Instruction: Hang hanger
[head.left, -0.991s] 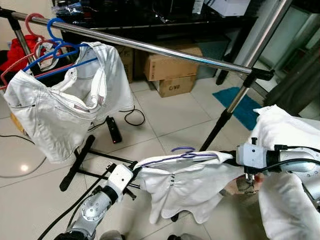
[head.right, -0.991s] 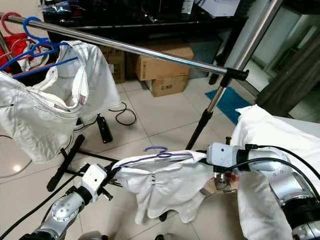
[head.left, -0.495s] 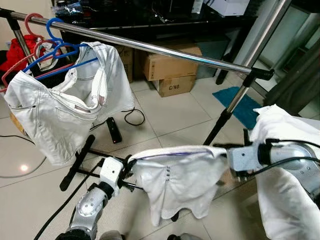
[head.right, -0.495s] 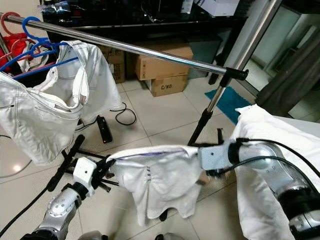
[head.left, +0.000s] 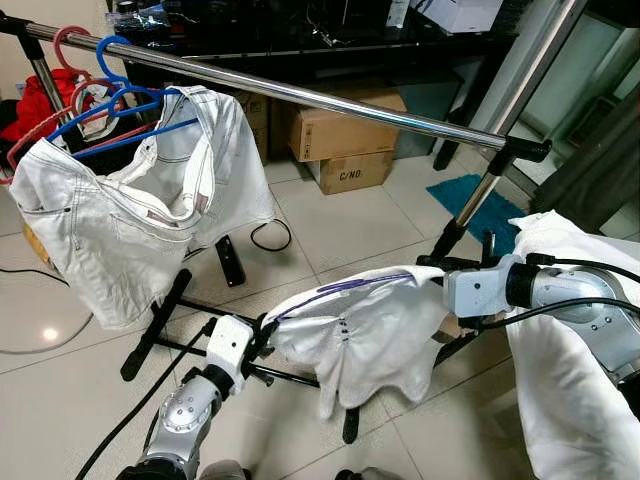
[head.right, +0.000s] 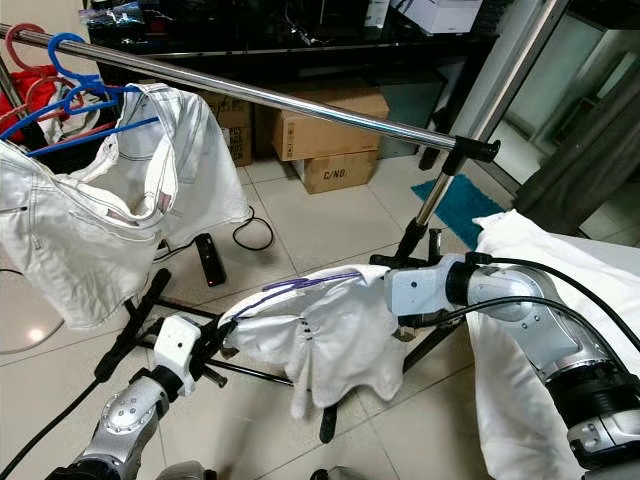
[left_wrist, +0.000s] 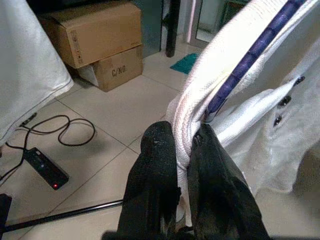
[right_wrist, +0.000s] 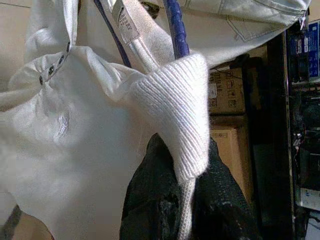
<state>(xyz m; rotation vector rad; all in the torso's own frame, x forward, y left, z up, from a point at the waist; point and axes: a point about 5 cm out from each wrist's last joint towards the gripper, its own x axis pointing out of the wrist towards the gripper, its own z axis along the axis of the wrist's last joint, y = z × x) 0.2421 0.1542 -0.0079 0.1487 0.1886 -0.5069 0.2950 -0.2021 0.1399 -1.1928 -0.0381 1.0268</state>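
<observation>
Purple hanger, dressed in a white garment, is held low between the robot's two arms, well below the chrome rail of a clothes rack it is meant to reach. At far left, red and blue hangers sit on the rail, one carrying white denim shorts. Below and to the right of them, the left gripper is pinched closed on one ribbed end of the white garment, with the purple hanger arm running up out of the fold just past its fingers. Further right, the right gripper is clamped on the other ribbed edge, the hanger's bar passing just above it, and that end rides higher, so the hanger tilts up toward the right. Cardboard boxes stand on the tiled floor behind the rack, and white bedding lies at far right beside the right arm. By the look of it, the dressing is done; lifting the hanger and setting its hook, not visible here, over the rail remains.
</observation>
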